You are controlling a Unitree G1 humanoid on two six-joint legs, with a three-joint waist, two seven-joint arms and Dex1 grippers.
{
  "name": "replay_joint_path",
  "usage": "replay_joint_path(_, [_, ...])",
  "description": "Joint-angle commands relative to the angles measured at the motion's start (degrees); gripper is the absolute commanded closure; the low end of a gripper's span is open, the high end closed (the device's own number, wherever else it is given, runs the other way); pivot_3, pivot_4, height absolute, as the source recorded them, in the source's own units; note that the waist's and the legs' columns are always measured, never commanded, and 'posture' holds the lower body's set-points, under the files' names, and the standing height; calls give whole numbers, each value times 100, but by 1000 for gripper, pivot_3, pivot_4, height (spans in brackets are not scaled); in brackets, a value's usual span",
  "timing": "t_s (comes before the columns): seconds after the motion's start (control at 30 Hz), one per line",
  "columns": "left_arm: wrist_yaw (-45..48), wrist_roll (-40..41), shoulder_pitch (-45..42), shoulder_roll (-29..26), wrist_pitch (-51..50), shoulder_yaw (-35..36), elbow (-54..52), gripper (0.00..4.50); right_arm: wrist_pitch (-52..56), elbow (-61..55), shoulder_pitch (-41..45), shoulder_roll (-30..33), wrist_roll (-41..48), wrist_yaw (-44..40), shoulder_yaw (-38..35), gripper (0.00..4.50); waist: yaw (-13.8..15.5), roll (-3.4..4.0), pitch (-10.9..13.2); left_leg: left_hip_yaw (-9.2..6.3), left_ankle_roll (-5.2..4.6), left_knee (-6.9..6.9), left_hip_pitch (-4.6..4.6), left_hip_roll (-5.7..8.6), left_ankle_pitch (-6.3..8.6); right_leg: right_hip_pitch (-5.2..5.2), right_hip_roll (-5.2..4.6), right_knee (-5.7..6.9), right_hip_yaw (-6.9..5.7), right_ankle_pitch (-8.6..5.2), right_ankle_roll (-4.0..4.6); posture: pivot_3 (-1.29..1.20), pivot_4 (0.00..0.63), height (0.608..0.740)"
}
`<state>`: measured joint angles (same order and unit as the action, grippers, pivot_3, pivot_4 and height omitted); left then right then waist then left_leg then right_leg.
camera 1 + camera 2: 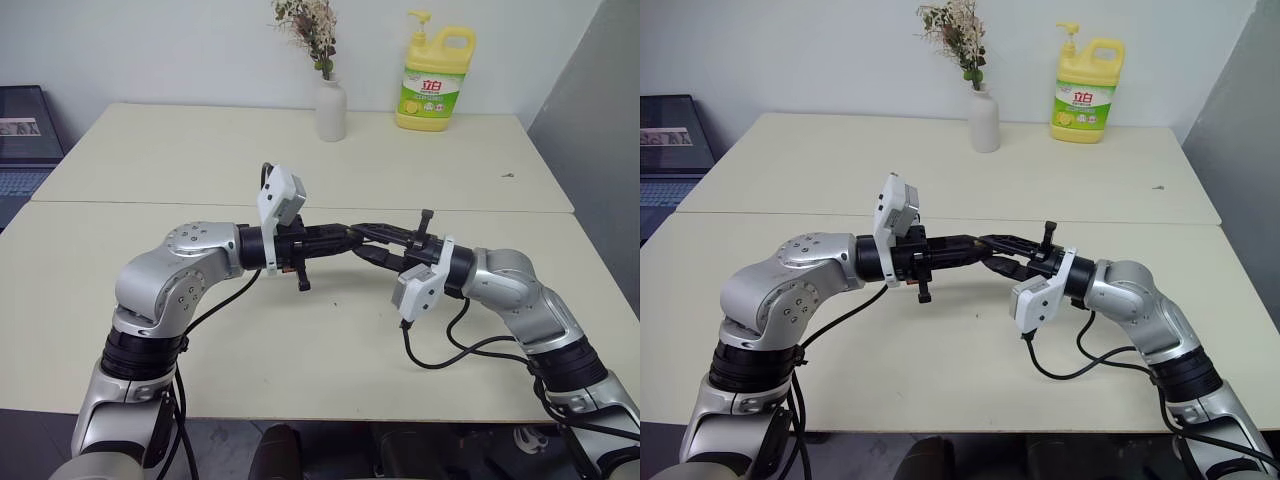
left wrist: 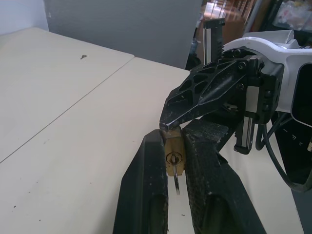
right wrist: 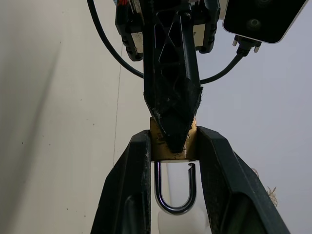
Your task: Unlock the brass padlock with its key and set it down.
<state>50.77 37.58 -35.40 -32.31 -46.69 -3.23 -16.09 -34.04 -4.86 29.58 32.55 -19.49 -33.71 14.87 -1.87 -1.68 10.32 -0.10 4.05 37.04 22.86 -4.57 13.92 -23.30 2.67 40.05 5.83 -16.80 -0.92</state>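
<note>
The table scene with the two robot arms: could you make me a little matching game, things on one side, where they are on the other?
Things:
1. brass padlock
2. key
3. white vase
4. yellow soap bottle

Places:
A. far table edge, holding dried flowers
B. hanging from the lock's keyhole
C. far right of the table
D. pinched between both pincers, above the table

Pairs: 1-D, 2-B, 3-A, 4-C

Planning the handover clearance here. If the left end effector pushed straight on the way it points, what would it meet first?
Most likely the right end effector: the two point tip to tip above the cream table, both shut on the small gold-coloured brass padlock. The left end effector has almost no free way ahead, though exact depth is unclear.
</note>
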Motion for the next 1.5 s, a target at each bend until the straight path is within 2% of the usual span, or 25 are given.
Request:
replay_joint_path(0.03, [42, -27, 41, -33, 132, 3, -151, 4332, 47, -194, 47, 42, 139, -73, -41, 3563, 0, 0, 0, 0, 0, 0, 0, 0, 0, 0, 0, 0, 0, 0, 0, 0, 150, 740])
replay_joint_path(0.27, [93, -41, 8, -63, 244, 8, -14, 4332, 215, 13, 107, 355, 209, -147, -357, 3563, 4, 0, 0, 0, 0, 0, 0, 0, 0, 0, 0, 0, 0, 0, 0, 0, 150, 740])
replay_joint_path(0.5, [142, -96, -82, -5, 409, -34, 193, 4332, 437, -250, -258, 765, 340, -439, -390, 1155, 3, 0, 0, 1, 0, 0, 0, 1, 0, 0, -1, -1, 1, 0, 0, 0, 150, 740])
replay_joint_path(0.6, [291, -150, -65, -51, 522, -41, 292, 4332, 693, -389, -678, 1112, 740, -663, -701, 1142, 14, 0, 0, 1, -1, -1, 2, 1, 0, 0, 0, -2, -1, 0, 0, 0, 150, 740])
replay_joint_path(0.73, [605, -185, -97, -155, 675, -23, 522, 4332, 1984, -1306, -1344, 1520, 2556, -1625, -857, 1142, 18, 0, 0, 1, -1, 0, 2, 4, 1, 3, -4, -4, -1, 0, 0, 0, 150, 740])
replay_joint_path(0.83, [764, -184, -153, -193, 727, -28, 644, 4332, 2404, -1728, -1510, 1537, 2993, -1711, -1004, 1757, -28, 0, 0, -3, -2, -1, -3, 1, 1, 4, 0, 0, 0, 0, 0, 0, 150, 740])
replay_joint_path(0.93, [880, -192, -195, -197, 739, -50, 679, 4332, 2725, -2048, -1469, 1478, 3180, -1794, -944, 2799, -35, 0, 0, -8, -2, 0, -5, 1, 1, 4, 3, 1, -1, -3, -6, 0, 150, 740])
replay_joint_path(1.07, [1006, -136, -224, -197, 661, -69, 587, 4332, 3277, -2206, -968, 1018, 3284, -1670, -672, 4316, -39, 0, 0, -8, -2, 2, -4, 2, 1, 5, 3, 1, -1, -14, -26, 0, 150, 740])
replay_joint_path(1.1, [1028, -109, -222, -200, 629, -72, 545, 4332, 3341, -2137, -795, 881, 3264, -1676, -586, 4500, -44, 0, 0, -9, -2, 2, -3, 2, 1, 5, 4, 1, -1, -14, -25, 0, 150, 740])
replay_joint_path(1.27, [1114, -26, -198, -253, 521, -59, 403, 4332, 3585, -1939, -384, 550, 3243, -1733, -490, 4500, -2, 0, 0, -13, -2, 2, 1, 2, 1, 5, 4, -2, -6, -1, -2, 0, 150, 740])
replay_joint_path(1.5, [1194, 63, -110, -331, 448, -35, 236, 4332, 3530, -1732, -242, 501, 3192, -1856, -549, 4500, 8, 0, 0, -12, -2, 1, 4, 2, 1, 3, 2, -7, -6, -1, -1, 0, 150, 740])
